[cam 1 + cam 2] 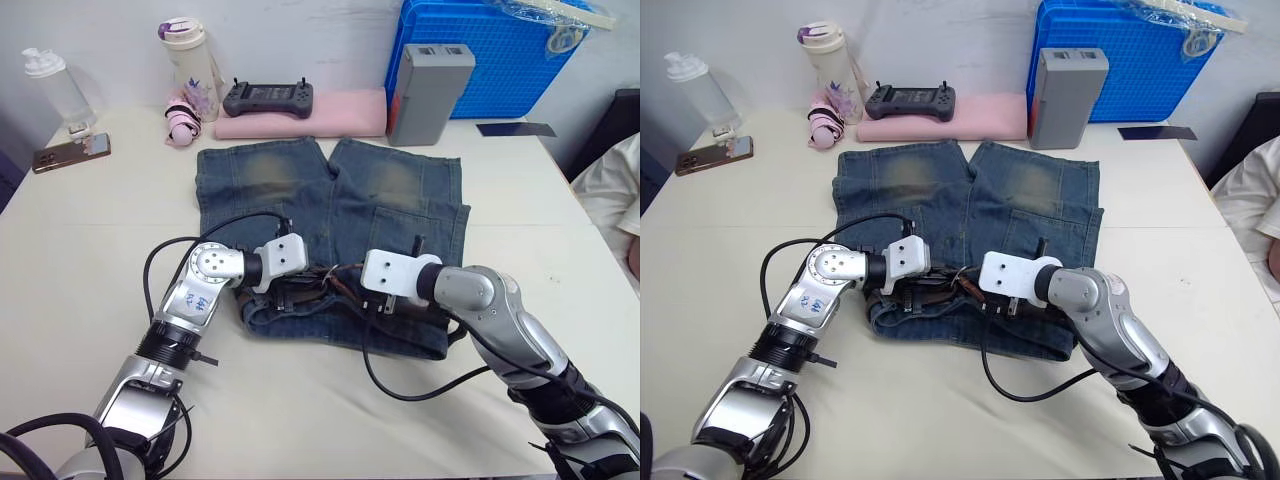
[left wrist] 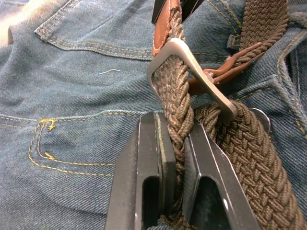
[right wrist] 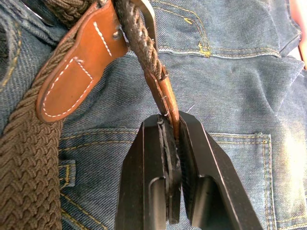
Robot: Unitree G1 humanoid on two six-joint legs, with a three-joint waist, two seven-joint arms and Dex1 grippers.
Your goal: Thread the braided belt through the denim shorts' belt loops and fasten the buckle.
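While both my arms work at the waistband, the items run left to right as follows.

Table (image 1: 90, 260): pale top; clear bottle (image 1: 55, 90) and phone (image 1: 70, 152) at the far left corner.

Left gripper (image 2: 175, 143): fingers pressed together on the braided belt (image 2: 175, 103), pinching the woven strap just short of the buckle (image 2: 192, 72).

Buckle: silver frame standing tilted on the strap, the belt's tip already passed through it; I cannot make out the prong.

Denim shorts (image 1: 330, 200): lying flat mid-table, legs pointing away from me, belt running along the near waistband.

Belt loops (image 3: 67, 173): one small denim strip visible beside the strap.

Right gripper (image 3: 173, 139): fingers pinching the tan leather tip of the belt, just past the buckle.

Blue crate (image 1: 500, 55): far right, well apart.

Risk, in my judgement: uneven pulling could slip the thin tip from my right pinch or twist the buckle flat, so the prong misses the weave; tugging hard could also bunch the shorts.
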